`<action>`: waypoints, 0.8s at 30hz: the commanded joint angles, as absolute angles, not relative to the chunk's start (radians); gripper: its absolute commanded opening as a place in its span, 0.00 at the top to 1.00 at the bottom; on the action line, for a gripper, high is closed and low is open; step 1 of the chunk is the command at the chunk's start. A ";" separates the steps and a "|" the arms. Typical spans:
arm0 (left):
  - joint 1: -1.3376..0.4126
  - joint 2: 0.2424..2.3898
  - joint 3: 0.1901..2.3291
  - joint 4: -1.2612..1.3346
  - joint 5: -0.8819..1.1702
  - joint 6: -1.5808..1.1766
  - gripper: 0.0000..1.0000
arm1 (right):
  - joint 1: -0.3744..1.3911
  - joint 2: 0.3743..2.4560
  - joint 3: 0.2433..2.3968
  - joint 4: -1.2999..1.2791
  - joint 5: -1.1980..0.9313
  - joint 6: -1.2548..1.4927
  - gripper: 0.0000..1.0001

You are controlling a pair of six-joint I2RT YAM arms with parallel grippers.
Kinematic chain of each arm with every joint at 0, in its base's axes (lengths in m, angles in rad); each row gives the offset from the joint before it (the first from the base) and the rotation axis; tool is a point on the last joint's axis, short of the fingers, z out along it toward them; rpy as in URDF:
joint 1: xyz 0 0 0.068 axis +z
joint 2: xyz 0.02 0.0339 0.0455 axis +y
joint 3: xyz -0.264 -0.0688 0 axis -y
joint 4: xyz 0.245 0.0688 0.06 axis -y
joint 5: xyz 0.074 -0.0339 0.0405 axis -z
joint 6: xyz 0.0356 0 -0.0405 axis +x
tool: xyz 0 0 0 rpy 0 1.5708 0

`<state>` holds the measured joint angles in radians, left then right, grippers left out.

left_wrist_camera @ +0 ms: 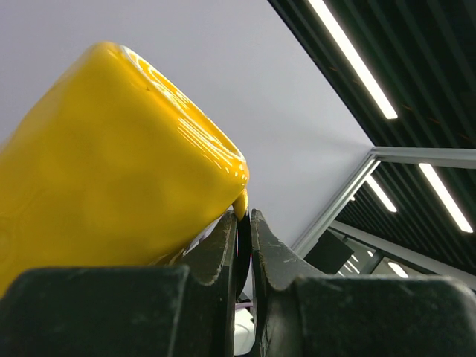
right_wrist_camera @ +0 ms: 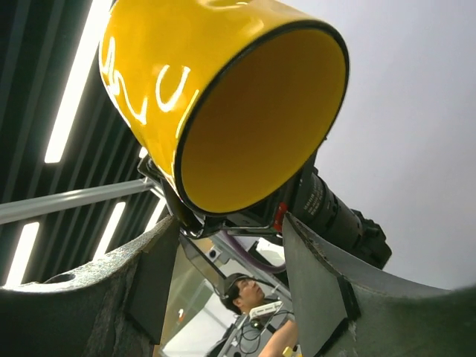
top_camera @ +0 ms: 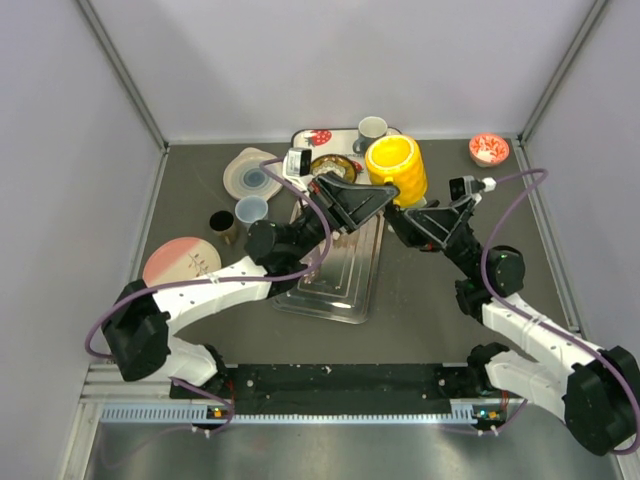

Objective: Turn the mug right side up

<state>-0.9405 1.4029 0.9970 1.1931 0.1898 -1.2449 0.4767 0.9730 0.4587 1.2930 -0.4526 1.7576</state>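
The yellow mug (top_camera: 397,168) hangs in the air over the back of the table, base up and mouth tilted downward. My left gripper (top_camera: 372,195) is shut on it from the left. In the left wrist view a yellow piece of the mug (left_wrist_camera: 111,171), seemingly its handle, is pinched at the tips of the left gripper (left_wrist_camera: 245,217). My right gripper (top_camera: 405,215) sits just below and right of the mug, open. From the right wrist, the mug's (right_wrist_camera: 245,111) open mouth shows just above the right gripper (right_wrist_camera: 230,230), which holds nothing.
A metal tray (top_camera: 340,285) lies in the middle under the arms. Left of it are a pink plate (top_camera: 182,262), a dark cup (top_camera: 223,226), a pale blue cup (top_camera: 251,210) and a white plate (top_camera: 252,175). At the back stand a white mug (top_camera: 372,129) and a red bowl (top_camera: 489,150).
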 commanded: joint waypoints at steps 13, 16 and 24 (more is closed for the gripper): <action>-0.942 1.468 1.055 1.460 0.176 -1.324 1.00 | 0.474 0.989 0.575 1.611 -0.448 1.736 0.50; -0.943 1.467 1.048 1.466 0.179 -1.322 1.00 | 0.474 0.982 0.571 1.611 -0.454 1.735 0.55; -0.925 1.373 0.964 1.347 0.247 -1.220 1.00 | 0.463 0.965 0.581 1.580 -0.613 1.730 0.39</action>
<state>-0.9360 1.4643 1.0046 1.2724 0.1986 -1.3090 0.4709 0.9989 0.5289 1.2701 -0.5129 1.7473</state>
